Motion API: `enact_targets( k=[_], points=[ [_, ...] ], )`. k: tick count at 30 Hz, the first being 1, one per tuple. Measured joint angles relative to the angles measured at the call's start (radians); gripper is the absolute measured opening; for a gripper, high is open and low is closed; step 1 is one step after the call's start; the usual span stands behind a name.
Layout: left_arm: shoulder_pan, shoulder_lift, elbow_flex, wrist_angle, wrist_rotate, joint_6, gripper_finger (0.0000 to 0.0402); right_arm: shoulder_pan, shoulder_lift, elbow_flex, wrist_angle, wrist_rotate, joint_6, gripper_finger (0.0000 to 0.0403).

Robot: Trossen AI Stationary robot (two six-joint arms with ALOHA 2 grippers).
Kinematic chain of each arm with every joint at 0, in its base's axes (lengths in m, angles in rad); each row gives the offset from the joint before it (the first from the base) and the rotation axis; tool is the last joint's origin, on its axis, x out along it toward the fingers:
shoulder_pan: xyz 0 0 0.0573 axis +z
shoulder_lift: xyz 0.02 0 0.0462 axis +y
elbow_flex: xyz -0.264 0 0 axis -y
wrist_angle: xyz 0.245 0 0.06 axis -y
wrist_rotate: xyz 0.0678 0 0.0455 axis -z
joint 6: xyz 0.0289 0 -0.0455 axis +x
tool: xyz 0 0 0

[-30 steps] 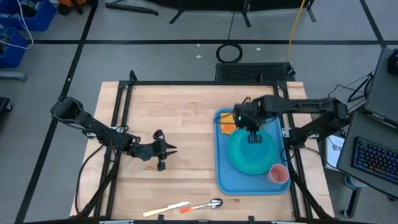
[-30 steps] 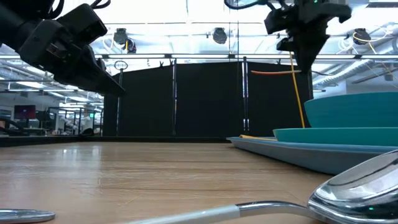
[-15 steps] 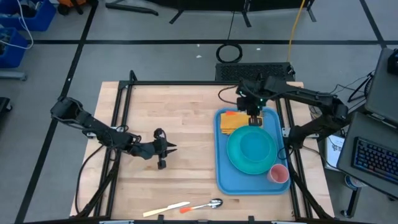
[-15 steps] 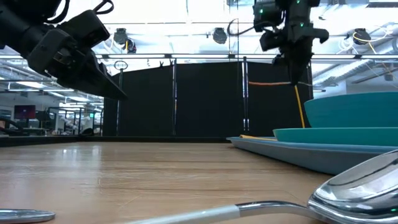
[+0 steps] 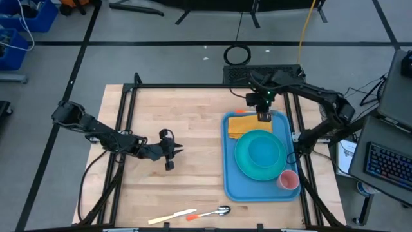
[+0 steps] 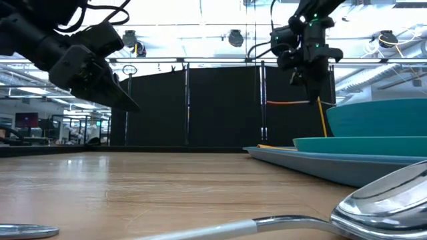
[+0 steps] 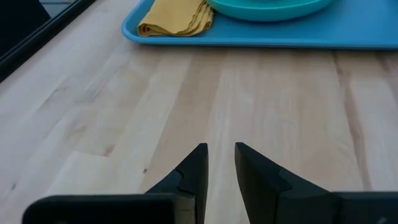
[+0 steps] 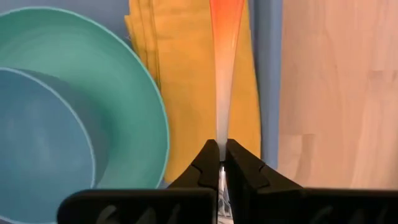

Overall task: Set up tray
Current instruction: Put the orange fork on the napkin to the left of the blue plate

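Note:
The blue tray (image 5: 230, 169) lies at the table's right with a turquoise plate (image 5: 261, 154), a pink cup (image 5: 288, 180) and a folded yellow napkin (image 5: 241, 125) on it. My right gripper (image 5: 264, 115) hangs above the tray's far end, shut on an orange-handled utensil (image 8: 224, 62) that reaches level over the napkin (image 8: 186, 93); which kind of utensil, I cannot tell. My left gripper (image 5: 172, 154) hovers over bare wood left of the tray, its fingers (image 7: 221, 155) a little apart with nothing between them. My right gripper pinches the utensil's pale end (image 8: 222, 134) between its two fingers, coming from above and pointing steeply down. The orange handle (image 6: 287, 102) sticks out level toward the table's left, along the tray's far rim. The utensil is lifted clear above the napkin.
A yellow-handled knife (image 5: 172, 217) and an orange-handled spoon (image 5: 209, 212) lie near the table's front edge; the spoon's bowl (image 6: 373, 200) fills the low view's corner. Bare wood stretches between my left gripper and the tray. A black frame (image 5: 193, 86) borders the tabletop.
My right gripper has carried the utensil from above the plate toward the tray's far end, sinking lower, and now stands over the napkin. It has stayed shut on the utensil, which stays level.

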Motion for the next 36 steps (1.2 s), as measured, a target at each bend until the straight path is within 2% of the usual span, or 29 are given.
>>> enact_targets(
  k=[18, 36],
  points=[
    [0.022, 0.0, 0.0, -0.038, 0.001, 0.004, 0.0085, -0.027, 0.165, 0.0, 0.067, -0.038, -0.072, 0.0],
    [0.021, 0.0, 0.0, -0.052, 0.002, 0.002, 0.0085, 0.0, 0.238, 0.0, 0.104, -0.059, -0.064, 0.0]
  ],
)
